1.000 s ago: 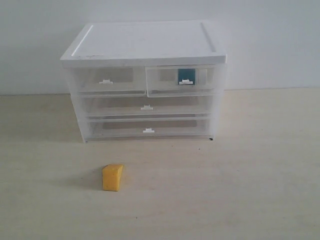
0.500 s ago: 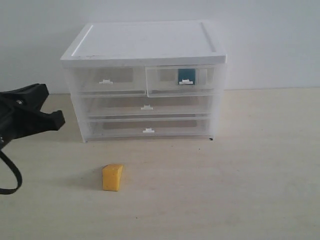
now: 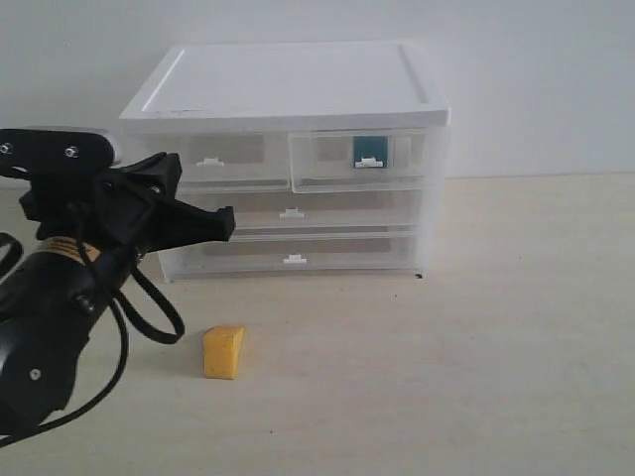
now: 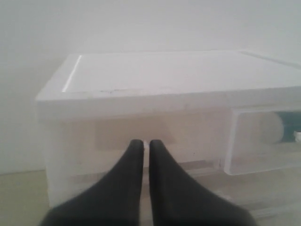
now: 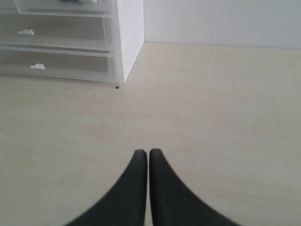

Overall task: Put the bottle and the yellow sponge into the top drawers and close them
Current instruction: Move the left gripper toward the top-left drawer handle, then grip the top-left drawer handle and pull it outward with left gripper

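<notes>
The yellow sponge lies on the table in front of the cabinet, left of centre. The teal bottle stands inside the top right drawer, which sticks out a little; the left wrist view shows that bottle through the clear front. My left gripper is shut and empty. It hovers before the cabinet's left side, above and left of the sponge. In its wrist view the left gripper points at the top left drawer. My right gripper is shut and empty, well above bare table.
Two full-width clear drawers sit below the top pair. The cabinet's right front corner shows in the right wrist view, well ahead of the fingertips. A white wall stands behind the cabinet. A black cable loops under the left arm.
The left arm has come in from the left edge and moved right toward the cabinet's front. Sponge, bottle and drawers have not moved.
</notes>
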Tool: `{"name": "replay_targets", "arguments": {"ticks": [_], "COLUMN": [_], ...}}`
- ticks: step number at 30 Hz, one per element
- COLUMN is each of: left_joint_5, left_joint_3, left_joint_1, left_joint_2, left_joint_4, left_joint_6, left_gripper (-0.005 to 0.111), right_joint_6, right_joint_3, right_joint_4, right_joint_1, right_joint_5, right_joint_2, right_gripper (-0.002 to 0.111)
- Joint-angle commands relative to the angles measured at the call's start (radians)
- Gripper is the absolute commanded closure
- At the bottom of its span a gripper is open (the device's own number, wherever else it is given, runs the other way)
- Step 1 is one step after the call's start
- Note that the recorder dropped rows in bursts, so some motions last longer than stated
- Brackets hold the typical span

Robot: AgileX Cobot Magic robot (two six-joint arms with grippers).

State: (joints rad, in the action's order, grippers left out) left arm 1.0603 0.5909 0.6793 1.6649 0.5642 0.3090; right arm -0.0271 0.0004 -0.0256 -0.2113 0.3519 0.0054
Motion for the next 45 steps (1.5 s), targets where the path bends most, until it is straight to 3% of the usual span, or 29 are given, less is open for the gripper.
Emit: {"name": "replay_targets", "arguments": {"ticks": [1, 4, 8, 10, 15, 17, 34, 45], "left_joint_5": [0.076, 0.161, 0.161, 0.161, 0.161, 0.161, 0.161, 0.161], "left_joint_3": [0.04, 0.055, 0.085, 0.098, 0.128, 0.13, 0.19, 0.291], "left_joint_1": [0.035, 0.04, 0.04, 0.04, 0.04, 0.04, -0.015, -0.052], "left_joint_2": [0.092, 0.16, 0.236, 0.261, 0.294, 0.296, 0.309, 0.361], "left_joint_4": [0.055, 0.092, 0.079, 0.058, 0.045, 0.045, 0.071, 0.049], "left_joint_6": [0.009, -0.007, -0.036, -0.045, -0.085, -0.089, -0.098, -0.062], "left_gripper": [0.103, 0.103, 0.1, 0.09, 0.047, 0.038, 0.037, 0.037], "right_joint_6": [-0.001, -0.001, -0.001, -0.001, -0.001, -0.001, -0.001, 0.003], "right_joint_3": [0.0, 0.0, 0.0, 0.0, 0.0, 0.0, 0.0, 0.0], "right_joint_4": [0.008, 0.008, 0.008, 0.008, 0.008, 0.008, 0.008, 0.008], "right_joint_1": [0.002, 0.002, 0.002, 0.002, 0.002, 0.002, 0.002, 0.002], "right_joint_5": [-0.004, -0.004, -0.004, -0.004, -0.004, -0.004, -0.004, -0.004], "right_joint_2": [-0.005, -0.005, -0.005, -0.005, -0.005, -0.005, -0.005, -0.005], "right_gripper": [0.108, 0.108, 0.108, 0.108, 0.108, 0.108, 0.108, 0.108]}}
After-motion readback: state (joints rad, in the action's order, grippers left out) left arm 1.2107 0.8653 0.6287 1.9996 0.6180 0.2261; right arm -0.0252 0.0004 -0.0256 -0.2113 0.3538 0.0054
